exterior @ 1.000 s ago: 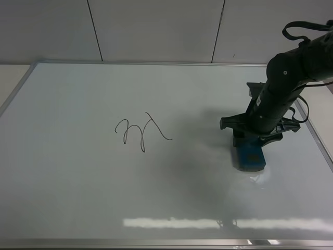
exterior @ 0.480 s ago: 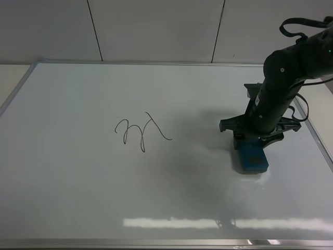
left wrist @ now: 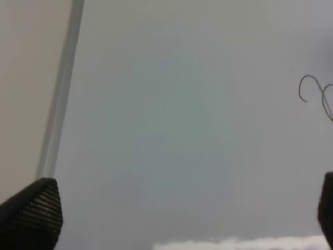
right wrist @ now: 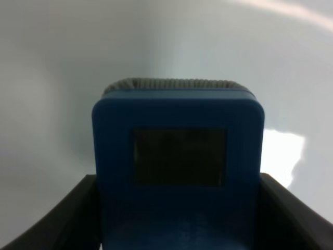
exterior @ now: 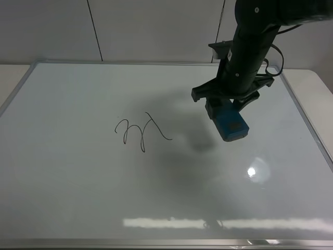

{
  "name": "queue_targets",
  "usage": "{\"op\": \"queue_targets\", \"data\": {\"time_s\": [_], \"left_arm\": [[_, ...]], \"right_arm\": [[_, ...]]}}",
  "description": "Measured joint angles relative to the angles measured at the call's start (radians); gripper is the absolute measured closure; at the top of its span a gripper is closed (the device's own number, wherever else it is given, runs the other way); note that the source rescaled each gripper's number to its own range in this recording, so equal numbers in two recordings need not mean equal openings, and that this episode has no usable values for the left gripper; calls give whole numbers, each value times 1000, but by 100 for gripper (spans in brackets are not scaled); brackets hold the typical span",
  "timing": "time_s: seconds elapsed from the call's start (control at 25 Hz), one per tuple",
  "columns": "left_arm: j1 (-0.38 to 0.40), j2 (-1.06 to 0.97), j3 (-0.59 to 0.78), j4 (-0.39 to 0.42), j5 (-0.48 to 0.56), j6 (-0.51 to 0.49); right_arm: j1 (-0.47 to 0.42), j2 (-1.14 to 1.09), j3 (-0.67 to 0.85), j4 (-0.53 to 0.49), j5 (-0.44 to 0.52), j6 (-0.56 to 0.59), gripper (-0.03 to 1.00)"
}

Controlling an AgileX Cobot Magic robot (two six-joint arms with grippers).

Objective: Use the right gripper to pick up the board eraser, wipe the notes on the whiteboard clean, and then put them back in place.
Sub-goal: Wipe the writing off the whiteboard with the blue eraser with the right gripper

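The teal-blue board eraser (exterior: 231, 125) hangs a little above the whiteboard (exterior: 78, 172), with its shadow cast to its lower left. My right gripper (exterior: 223, 112) is shut on the eraser, right of the board's middle. In the right wrist view the board eraser (right wrist: 179, 156) fills the space between the two black fingers (right wrist: 67, 224). The notes (exterior: 141, 131), a thin black scribble, lie left of centre, well to the left of the eraser. In the left wrist view my left gripper (left wrist: 177, 208) stands open over bare whiteboard (left wrist: 171, 130), with the notes (left wrist: 317, 96) at the picture's edge.
The board's silver frame (exterior: 156, 62) runs along the back, against a white panelled wall (exterior: 156, 26). A bright light glare (exterior: 252, 172) sits on the board below the eraser. The board's frame (left wrist: 60, 104) also shows beside the left gripper.
My right arm has lifted the eraser off the board's right side and carried it up and to the left, toward the middle. The scribble is unchanged.
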Motion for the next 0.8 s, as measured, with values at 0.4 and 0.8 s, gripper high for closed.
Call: {"op": "queue_targets", "data": {"time_s": [0.4,0.8], "left_arm": [[0,0,0,0,0,0],[0,0,0,0,0,0]], "right_arm": [[103,179,-290,20,135,-161,94],[190,384,-531,49,177,-250,94]]}}
